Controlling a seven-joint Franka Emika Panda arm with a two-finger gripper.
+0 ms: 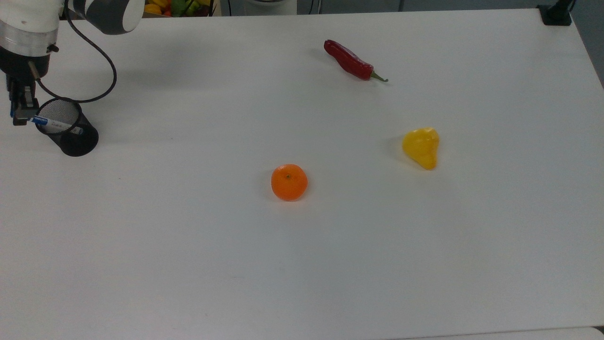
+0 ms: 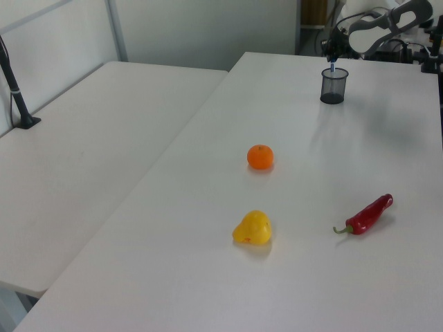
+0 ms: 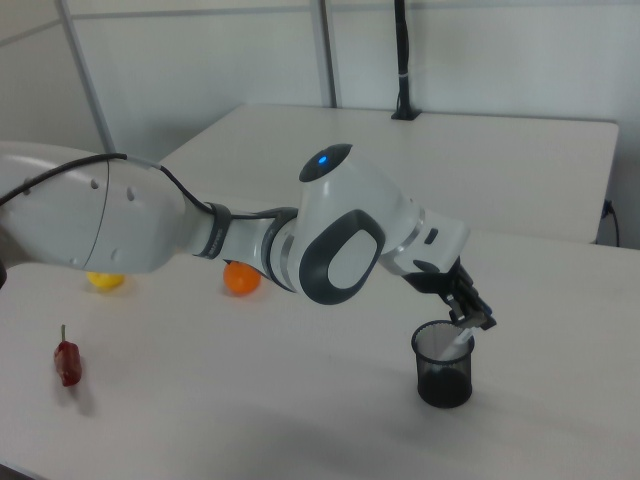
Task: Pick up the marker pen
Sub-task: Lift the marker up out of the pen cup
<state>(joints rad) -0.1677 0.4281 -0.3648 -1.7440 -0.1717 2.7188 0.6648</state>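
The marker pen (image 1: 53,124), white with a blue cap end, slants out of a black mesh pen cup (image 1: 78,142) at the top view's far left. My gripper (image 1: 22,117) is shut on the pen's blue upper end, just past the cup's rim. In the left view the gripper (image 2: 331,55) hangs over the cup (image 2: 333,90) at the table's far end, with the pen (image 2: 332,67) standing up between them. In the right view the gripper (image 3: 474,316) holds the pen (image 3: 459,341) above the cup (image 3: 444,378), the pen's lower part still inside.
On the white table (image 1: 330,259) lie a red chili (image 1: 348,60) at the back, a yellow pepper (image 1: 421,147) to the top view's right and an orange (image 1: 289,182) in the middle. The arm's black cable (image 1: 96,61) loops beside the cup.
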